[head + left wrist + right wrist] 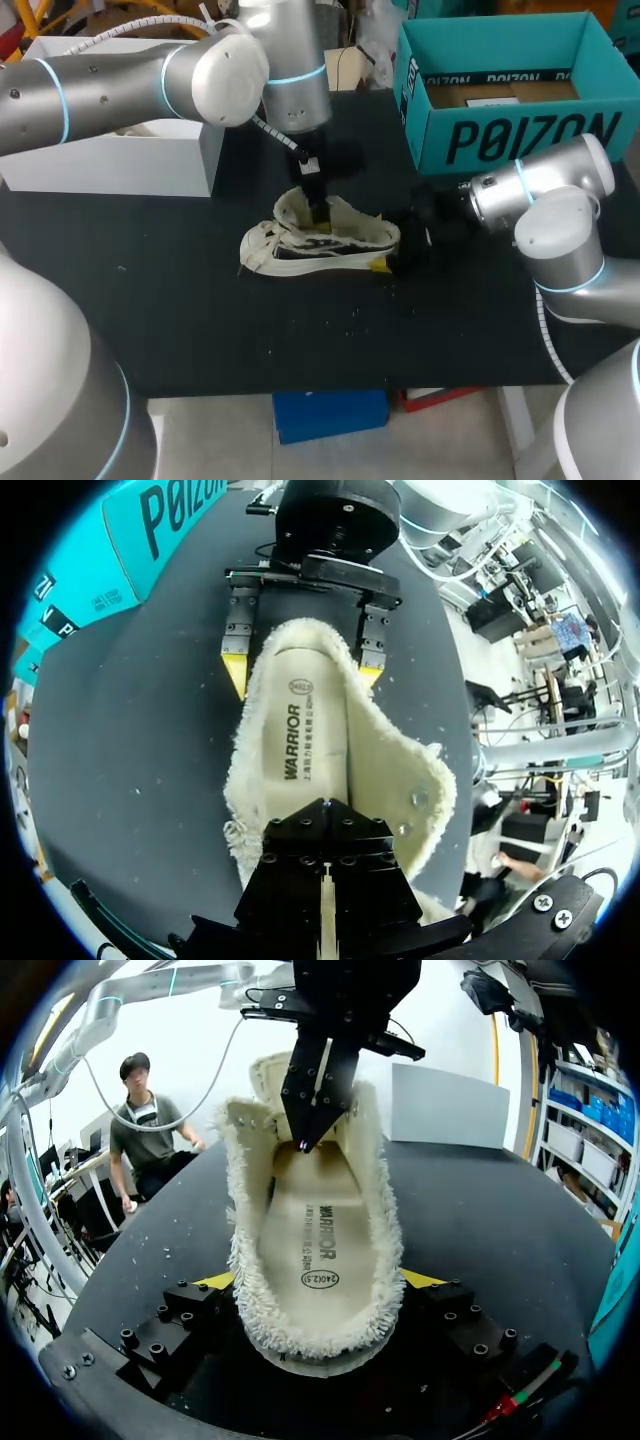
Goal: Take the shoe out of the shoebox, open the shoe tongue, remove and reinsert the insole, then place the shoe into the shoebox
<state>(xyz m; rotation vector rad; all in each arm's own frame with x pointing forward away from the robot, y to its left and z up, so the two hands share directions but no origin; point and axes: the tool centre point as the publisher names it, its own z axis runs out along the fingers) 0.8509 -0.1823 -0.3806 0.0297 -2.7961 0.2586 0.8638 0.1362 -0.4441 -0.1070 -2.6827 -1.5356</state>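
Black table [150,300]: right gripper [320,1280] clamps shoe [320,240] heel; left gripper [305,1143], narrow, touches insole [305,1240]. Likely removal; needs pinch-lift.

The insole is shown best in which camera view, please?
The right wrist view: the insole lies open, nearly whole, from the heel. The left wrist view hides its toe end behind the left hand; the head view barely shows it.
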